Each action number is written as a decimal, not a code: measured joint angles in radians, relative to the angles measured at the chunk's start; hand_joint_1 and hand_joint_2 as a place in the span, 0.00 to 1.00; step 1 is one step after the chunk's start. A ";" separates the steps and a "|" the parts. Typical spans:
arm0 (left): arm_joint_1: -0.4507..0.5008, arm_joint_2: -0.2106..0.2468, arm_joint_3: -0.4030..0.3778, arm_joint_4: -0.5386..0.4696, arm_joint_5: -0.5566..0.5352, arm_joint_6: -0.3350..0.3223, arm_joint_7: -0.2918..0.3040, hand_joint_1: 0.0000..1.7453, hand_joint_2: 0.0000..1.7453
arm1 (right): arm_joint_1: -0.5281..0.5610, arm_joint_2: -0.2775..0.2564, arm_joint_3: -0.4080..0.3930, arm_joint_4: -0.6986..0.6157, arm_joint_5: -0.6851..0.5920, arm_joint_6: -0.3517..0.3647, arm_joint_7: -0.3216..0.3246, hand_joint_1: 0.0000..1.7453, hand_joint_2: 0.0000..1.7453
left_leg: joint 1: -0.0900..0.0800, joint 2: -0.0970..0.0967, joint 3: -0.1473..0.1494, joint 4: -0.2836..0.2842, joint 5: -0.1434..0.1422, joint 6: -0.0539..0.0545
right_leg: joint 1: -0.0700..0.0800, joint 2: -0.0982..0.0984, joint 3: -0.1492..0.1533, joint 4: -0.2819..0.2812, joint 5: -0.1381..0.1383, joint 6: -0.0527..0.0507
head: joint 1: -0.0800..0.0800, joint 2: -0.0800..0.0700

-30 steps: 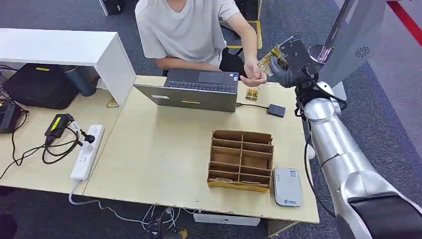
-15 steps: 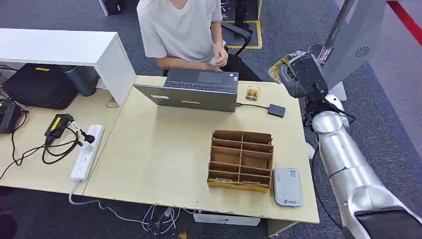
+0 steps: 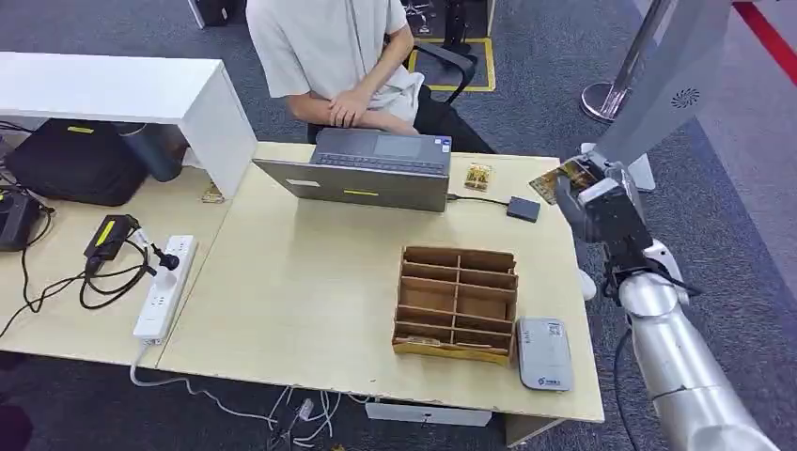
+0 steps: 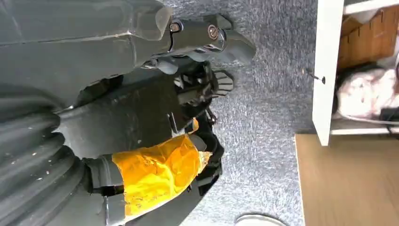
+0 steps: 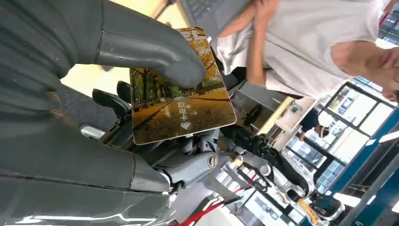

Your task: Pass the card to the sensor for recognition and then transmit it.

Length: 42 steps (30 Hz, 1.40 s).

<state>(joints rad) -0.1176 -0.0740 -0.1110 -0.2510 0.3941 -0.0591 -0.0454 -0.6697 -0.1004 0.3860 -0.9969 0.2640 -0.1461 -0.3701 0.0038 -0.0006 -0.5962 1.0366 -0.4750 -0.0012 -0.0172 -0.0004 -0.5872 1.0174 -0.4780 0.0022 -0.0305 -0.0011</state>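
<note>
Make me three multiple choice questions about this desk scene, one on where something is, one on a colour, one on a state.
1. Where is the grey reader?
A. Beside the cardboard organiser, near the front edge
B. On the laptop
C. On the floor

2. What colour is the power strip?
A. Black
B. White
C. Red

3. What is the right hand doing?
A. Resting flat on the desk
B. Hanging with nothing in it
C. Holding a card

Answers: 1 A, the head view shows it right next to the organiser. 2 B, its body is white. 3 C, the thumb presses the card in the right wrist view.
</note>
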 joint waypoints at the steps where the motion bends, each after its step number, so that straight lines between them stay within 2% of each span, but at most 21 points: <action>1: 0.004 0.002 0.002 0.000 0.000 -0.001 -0.004 0.00 1.00 | 0.032 -0.015 -0.002 -0.028 0.001 -0.003 -0.010 1.00 1.00 | 0.000 0.000 0.000 0.000 0.000 0.000 | 0.000 0.000 0.000 0.000 0.000 0.000 | 0.000 0.000; 8: 0.024 0.009 0.010 0.000 0.000 -0.007 -0.017 0.00 1.00 | 0.211 -0.070 -0.029 -0.145 0.043 -0.037 -0.039 1.00 1.00 | 0.000 0.000 0.000 0.000 0.000 0.000 | 0.000 0.000 0.000 0.000 0.000 0.000 | 0.000 0.000; 16: 0.029 0.014 0.019 0.000 0.005 -0.012 -0.020 0.00 1.00 | 0.279 -0.091 -0.057 -0.185 0.050 -0.043 -0.045 1.00 1.00 | 0.000 0.000 0.000 0.000 0.000 0.000 | 0.000 0.000 0.000 0.000 0.000 0.000 | 0.000 0.000; 21: 0.034 0.015 0.030 0.000 0.016 -0.029 -0.021 0.00 1.00 | 0.326 -0.092 -0.079 -0.189 0.051 -0.024 -0.067 1.00 1.00 | 0.000 0.000 0.000 0.000 0.000 0.000 | 0.000 0.000 0.000 0.000 0.000 0.000 | 0.000 0.000; 31: 0.033 0.014 0.030 0.000 0.000 -0.021 -0.015 0.00 1.00 | 0.392 -0.038 -0.078 -0.122 0.115 -0.063 -0.074 1.00 1.00 | 0.000 0.000 0.000 -0.001 0.000 0.000 | 0.001 0.000 0.000 0.000 0.000 0.000 | 0.000 0.000; 42: 0.033 0.013 0.030 0.000 0.000 -0.021 -0.013 0.00 1.00 | 0.419 -0.006 -0.077 -0.063 0.130 -0.066 -0.076 1.00 1.00 | 0.000 0.000 -0.001 -0.001 0.000 0.000 | 0.000 0.000 0.000 0.000 0.000 0.000 | 0.000 0.000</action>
<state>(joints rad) -0.0848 -0.0607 -0.0813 -0.2510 0.3937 -0.0805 -0.0580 -0.2507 -0.1060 0.3086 -1.0601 0.3941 -0.2117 -0.4459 0.0041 -0.0004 -0.5968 1.0359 -0.4751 -0.0013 -0.0167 -0.0006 -0.5872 1.0175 -0.4785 0.0017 -0.0305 -0.0011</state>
